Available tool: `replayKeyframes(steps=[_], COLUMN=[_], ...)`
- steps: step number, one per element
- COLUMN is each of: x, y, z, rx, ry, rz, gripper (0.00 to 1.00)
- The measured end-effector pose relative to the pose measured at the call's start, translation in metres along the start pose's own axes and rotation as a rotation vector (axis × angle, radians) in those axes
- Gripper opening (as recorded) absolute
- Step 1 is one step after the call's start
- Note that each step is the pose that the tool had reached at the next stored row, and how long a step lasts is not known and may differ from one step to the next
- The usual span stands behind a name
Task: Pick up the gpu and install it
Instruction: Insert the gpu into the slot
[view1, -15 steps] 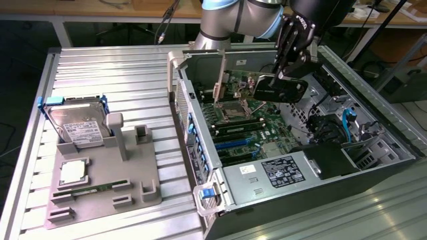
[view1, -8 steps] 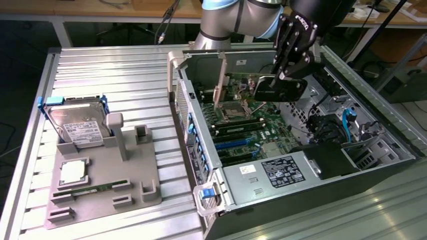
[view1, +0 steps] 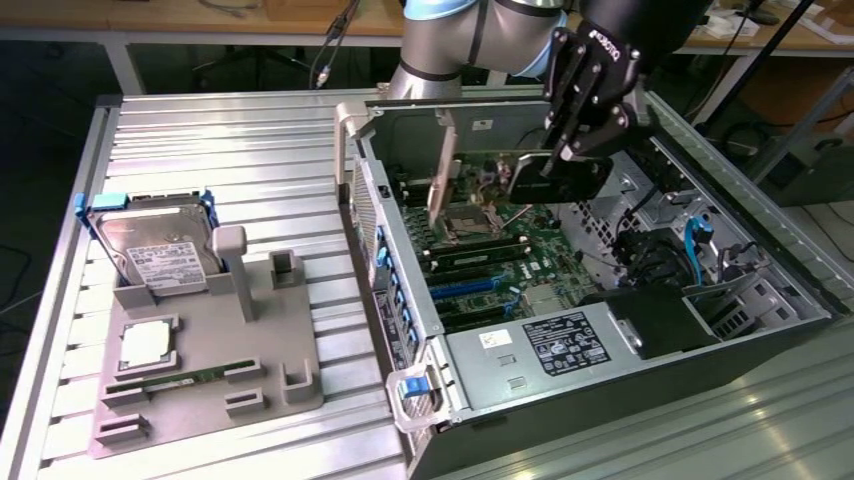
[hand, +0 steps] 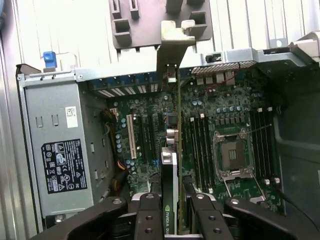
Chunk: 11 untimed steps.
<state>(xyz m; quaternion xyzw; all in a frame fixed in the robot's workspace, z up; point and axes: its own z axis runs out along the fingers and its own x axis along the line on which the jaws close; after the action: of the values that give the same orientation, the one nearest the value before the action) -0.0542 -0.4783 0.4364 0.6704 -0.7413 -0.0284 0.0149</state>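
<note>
1. Pinching the gpu edge-on between its fingers, the pincer hangs above the open computer case.
2. The gpu sits over the motherboard, with its silver bracket end toward the case wall.

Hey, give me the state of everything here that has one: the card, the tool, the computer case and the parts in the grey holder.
gpu: gripped, held above the motherboard, not in a slot.
tool: shut on the gpu.
computer case: on its side, side open.
hard drive: upright in the grey holder.
memory stick: on its long edge in the holder.
processor: flat on the holder.
</note>
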Motion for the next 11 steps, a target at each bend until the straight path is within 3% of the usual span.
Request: replayKeyframes(steps=[7, 11], x=[0.0000, 0.0000], y=[0.0000, 0.0000], z=[0.0000, 0.0000], rx=[-0.0014, -0.0014], ry=[0.0054, 0.0056], rz=[-0.087, -0.091], gripper=[0.27, 0.27])
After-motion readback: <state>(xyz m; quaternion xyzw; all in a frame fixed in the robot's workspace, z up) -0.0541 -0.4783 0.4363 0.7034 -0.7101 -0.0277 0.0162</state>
